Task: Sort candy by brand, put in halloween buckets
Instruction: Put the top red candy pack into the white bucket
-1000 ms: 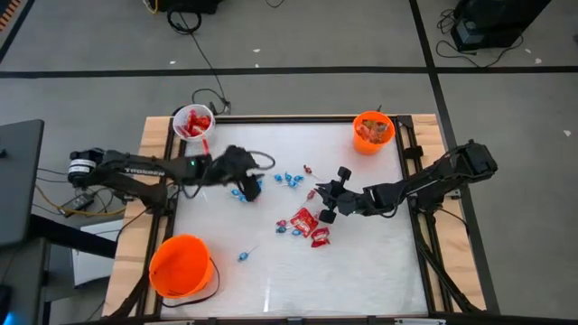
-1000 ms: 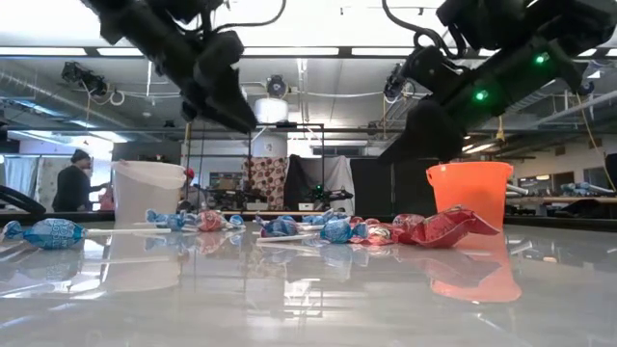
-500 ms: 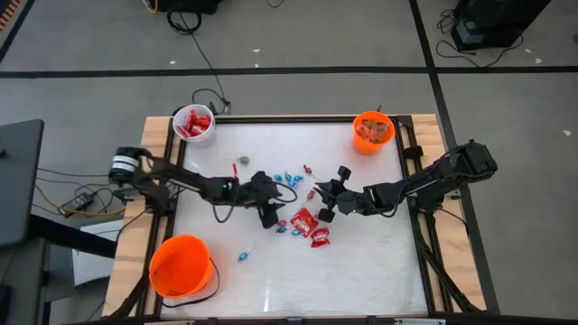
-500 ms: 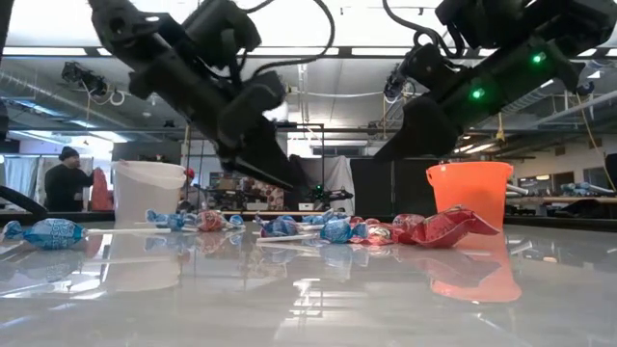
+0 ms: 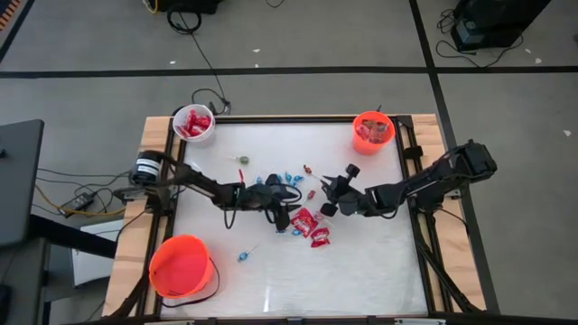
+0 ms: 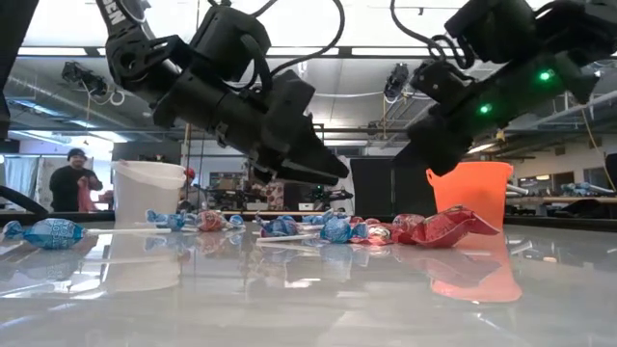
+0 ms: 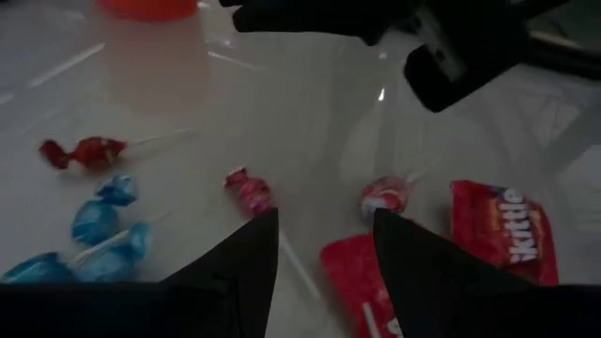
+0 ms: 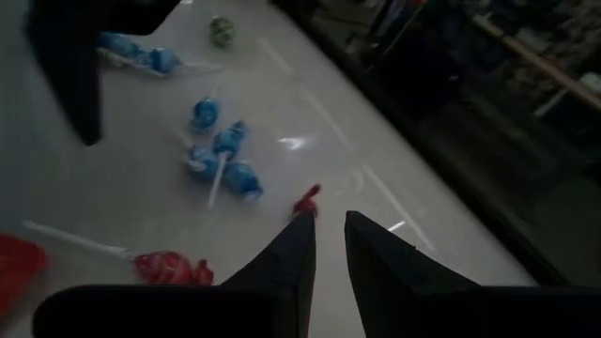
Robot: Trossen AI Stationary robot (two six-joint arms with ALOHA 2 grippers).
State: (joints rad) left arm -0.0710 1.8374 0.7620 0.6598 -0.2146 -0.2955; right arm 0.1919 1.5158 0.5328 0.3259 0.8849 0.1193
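Note:
Candy lies in the middle of the table: red packets (image 5: 305,221), blue pieces (image 5: 291,179), a green lollipop (image 5: 242,161) and a lone blue lollipop (image 5: 242,256). My left gripper (image 5: 286,215) hangs open just above the red packets (image 7: 502,225), touching nothing; a red lollipop (image 7: 385,194) lies ahead of it. My right gripper (image 5: 330,193) hovers right of the heap, its fingers (image 8: 300,246) a narrow gap apart over a small red sweet (image 8: 305,200). The white bucket (image 5: 192,124), small orange bucket (image 5: 373,131) and larger orange bucket (image 5: 181,266) stand at the table's corners.
Bare white tabletop lies near and right of the heap. The white bucket holds red packets and the small orange bucket holds sweets. Wooden rails run along the table's left and right edges. In the low view a person (image 6: 72,178) stands in the room behind.
My left arm has swung from beside the white bucket toward the table's right and near side, reaching out and coming down over the candy heap by the red packets. The green lollipop, hidden under the arm before, now shows.

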